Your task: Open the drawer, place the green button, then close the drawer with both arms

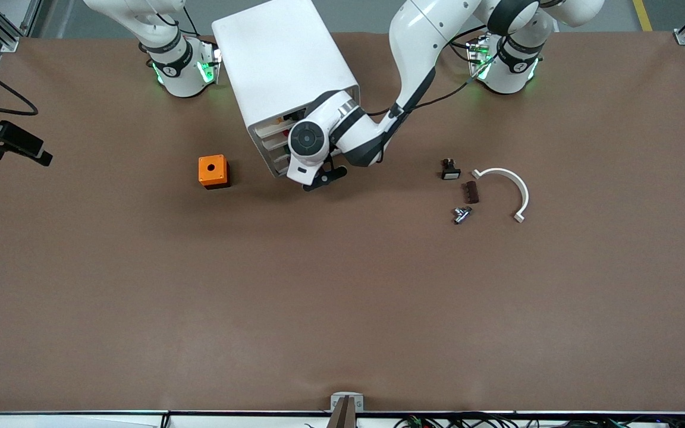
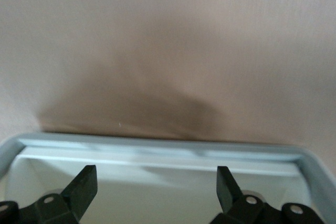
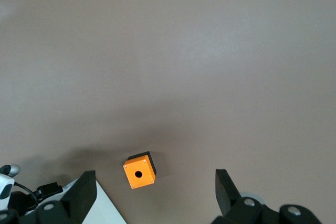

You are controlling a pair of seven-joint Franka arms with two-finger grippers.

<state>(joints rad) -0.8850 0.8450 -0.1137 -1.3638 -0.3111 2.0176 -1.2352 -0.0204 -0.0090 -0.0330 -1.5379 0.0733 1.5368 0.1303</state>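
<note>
The white cabinet [image 1: 283, 59] stands between the arms' bases, its stacked drawer fronts facing the table's front edge. My left gripper [image 1: 323, 178] is at the foot of that front. In the left wrist view the drawer [image 2: 157, 145] shows its white rim and bare inside, and the left gripper [image 2: 156, 177] stands open over that inside, holding nothing. The tiny button [image 1: 462, 214] lies on the table toward the left arm's end. My right gripper [image 3: 155, 179] is open and empty high over the table, at the left edge of the front view.
An orange box [image 1: 212, 170] with a round hole sits beside the cabinet toward the right arm's end, and the right wrist view also shows the orange box [image 3: 139, 172]. Near the button lie a black pushbutton with a white cap [image 1: 450, 170], a brown block [image 1: 472, 192] and a white curved piece [image 1: 515, 184].
</note>
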